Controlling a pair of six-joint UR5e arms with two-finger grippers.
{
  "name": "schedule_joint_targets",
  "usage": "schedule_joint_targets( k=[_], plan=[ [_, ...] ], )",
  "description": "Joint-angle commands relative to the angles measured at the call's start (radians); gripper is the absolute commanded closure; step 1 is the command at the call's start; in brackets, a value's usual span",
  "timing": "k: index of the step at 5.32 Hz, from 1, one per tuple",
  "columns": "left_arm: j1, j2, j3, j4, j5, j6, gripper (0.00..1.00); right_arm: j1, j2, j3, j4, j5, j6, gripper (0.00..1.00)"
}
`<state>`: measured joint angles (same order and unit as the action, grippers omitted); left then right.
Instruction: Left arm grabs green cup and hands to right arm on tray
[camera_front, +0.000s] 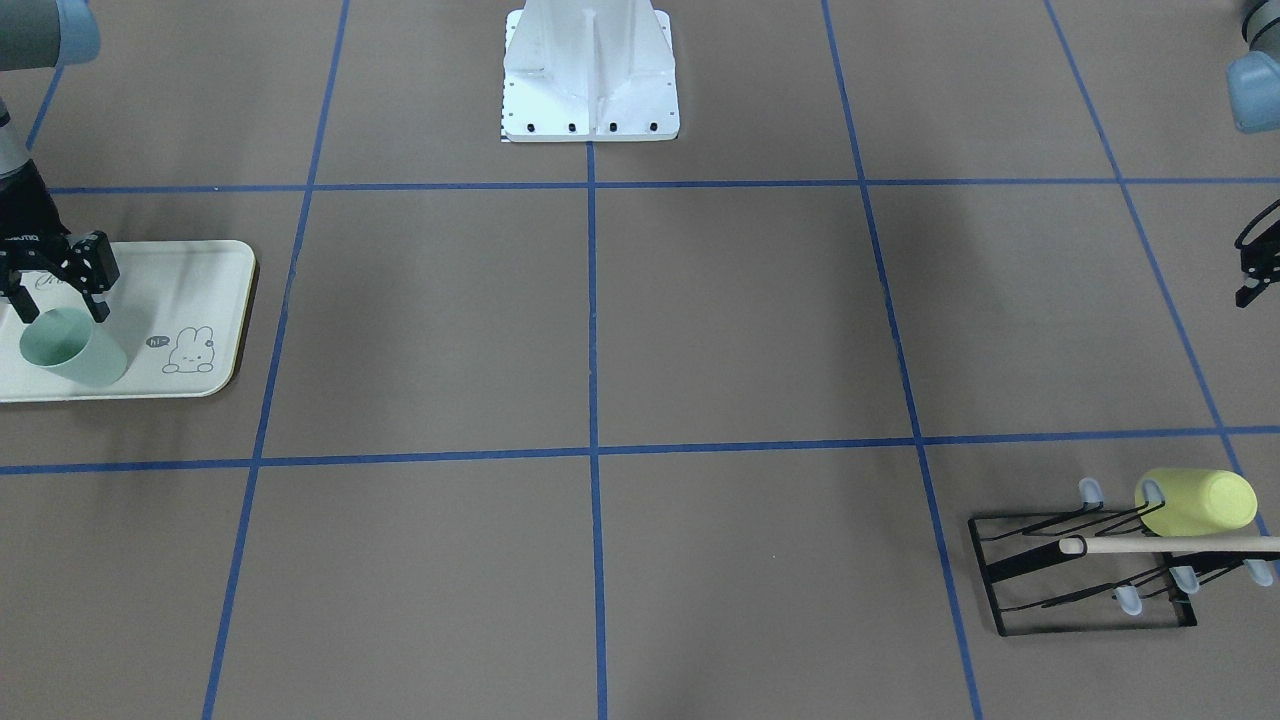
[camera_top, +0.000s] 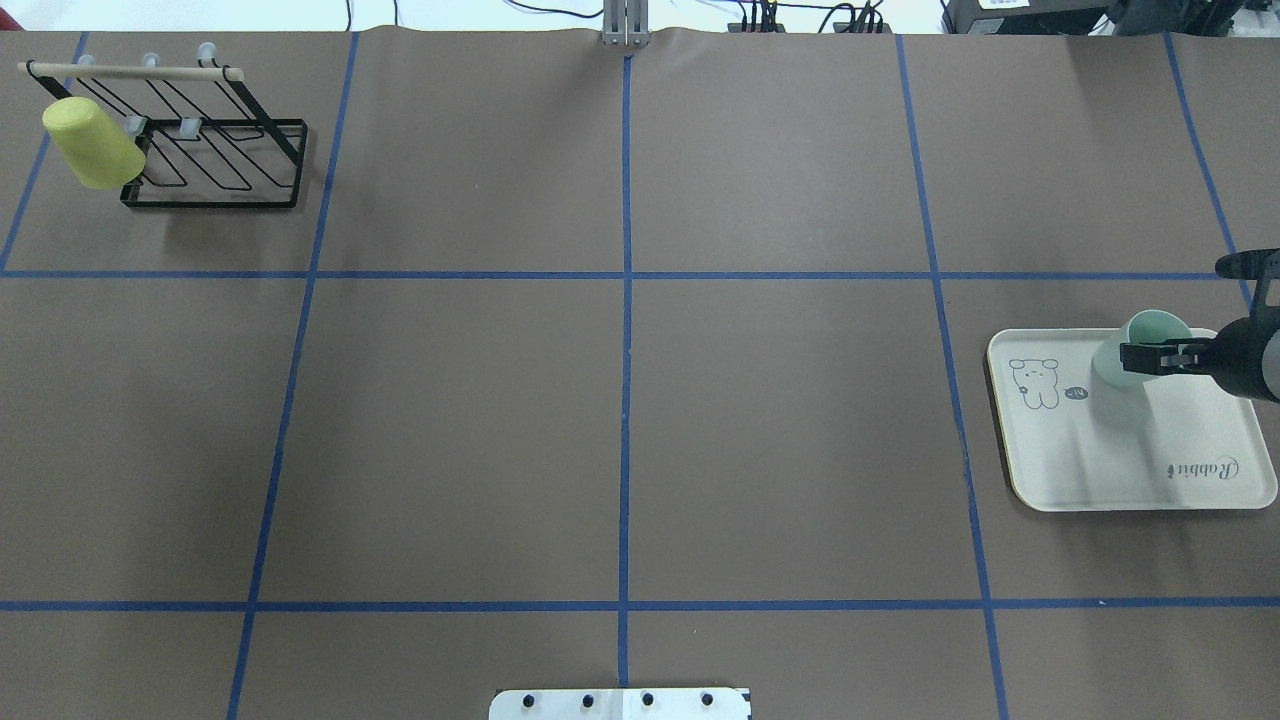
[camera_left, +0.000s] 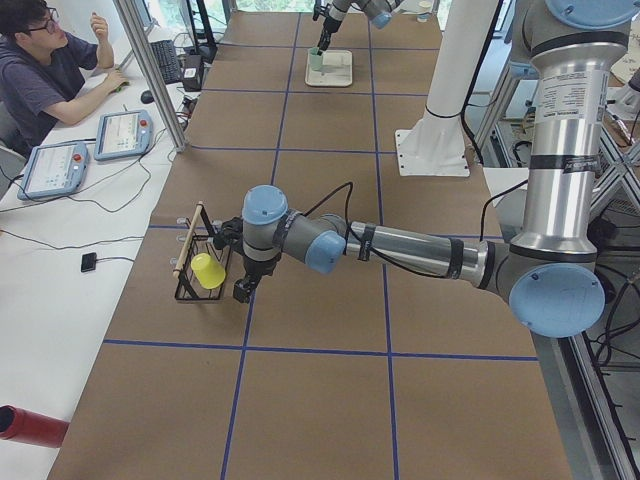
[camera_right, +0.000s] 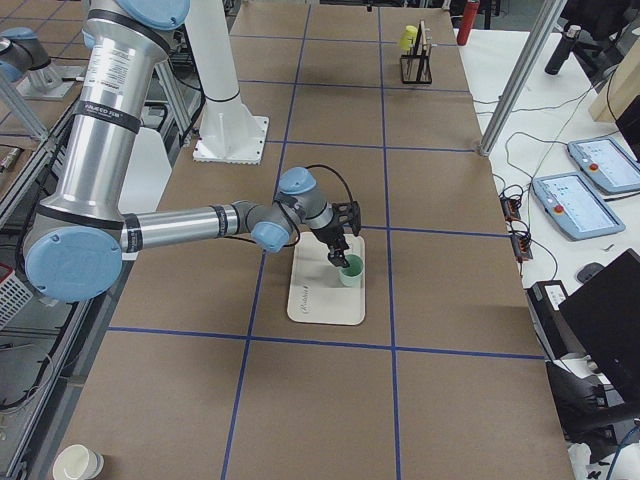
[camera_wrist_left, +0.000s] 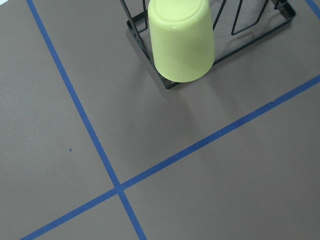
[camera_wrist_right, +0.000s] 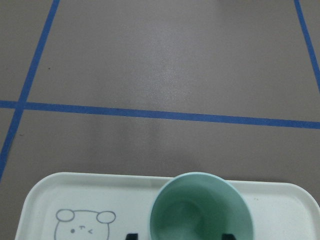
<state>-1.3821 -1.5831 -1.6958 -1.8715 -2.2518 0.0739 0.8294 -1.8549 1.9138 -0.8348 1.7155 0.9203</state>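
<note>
The green cup (camera_front: 75, 355) stands upright on the tray (camera_front: 200, 270) at the right arm's end of the table. My right gripper (camera_front: 58, 312) is open, with one finger on each side of the cup's rim, just above it. In the right wrist view the cup (camera_wrist_right: 200, 210) sits at the tray's (camera_wrist_right: 100, 195) far edge. In the overhead view the cup (camera_top: 1108, 368) is at the tray's (camera_top: 1150, 470) back. My left gripper (camera_front: 1250, 285) is far off, next to the rack, and only partly in view, so I cannot tell whether it is open or closed.
A brighter yellow-green cup (camera_front: 1200, 502) hangs upside down on a black wire rack (camera_front: 1100, 628) with a wooden bar, close to the left gripper; it also shows in the left wrist view (camera_wrist_left: 182, 42). The white robot base (camera_front: 590, 80) stands at the table's middle edge.
</note>
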Motion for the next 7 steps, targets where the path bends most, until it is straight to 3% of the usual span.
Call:
schedule_joint_targets(
  k=[1,3,4,5,6,7],
  plan=[
    [0.000,0.002,-0.001,0.000,0.000,0.000,0.00,0.092,0.014,0.060,-0.140,0.138,-0.108,0.01],
    [-0.030,0.040,-0.002,-0.003,0.000,0.000,0.00,0.335,0.074,0.057,-0.328,0.402,-0.432,0.01],
    [-0.050,0.073,0.005,-0.008,-0.002,0.012,0.00,0.438,0.138,0.057,-0.497,0.502,-0.566,0.01],
    [-0.079,0.083,0.005,0.020,-0.027,0.079,0.00,0.515,0.210,0.048,-0.690,0.519,-0.739,0.01],
    [-0.086,0.136,-0.005,0.103,-0.031,0.134,0.00,0.569,0.256,0.013,-0.786,0.523,-0.847,0.01],
    [-0.121,0.146,-0.001,0.233,-0.034,0.135,0.00,0.623,0.266,-0.058,-0.787,0.591,-0.900,0.01]
  ],
)
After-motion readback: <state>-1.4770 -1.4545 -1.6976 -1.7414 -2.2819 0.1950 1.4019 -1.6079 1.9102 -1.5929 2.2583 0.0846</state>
